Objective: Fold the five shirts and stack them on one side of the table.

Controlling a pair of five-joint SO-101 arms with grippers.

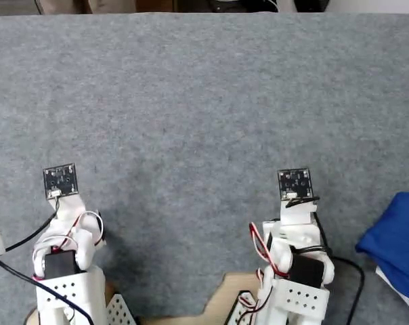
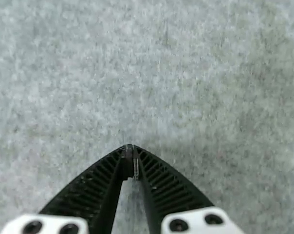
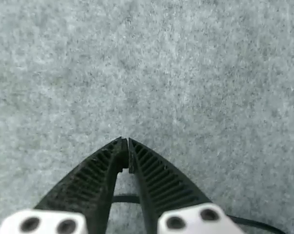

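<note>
Grey felt covers the table as I watch from my remote station. Both arms sit at the near edge, the left arm well apart from the right arm. The left gripper hangs over the felt, fingers clenched tip to tip and empty, and the right gripper is the same. A blue shirt lies folded at the near right edge, close to the right arm but apart from it.

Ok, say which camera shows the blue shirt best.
The high view: the blue shirt lies on the grey mat at the picture's right edge, partly cut off. The wrist views face mat beyond the left gripper and right gripper.
</note>
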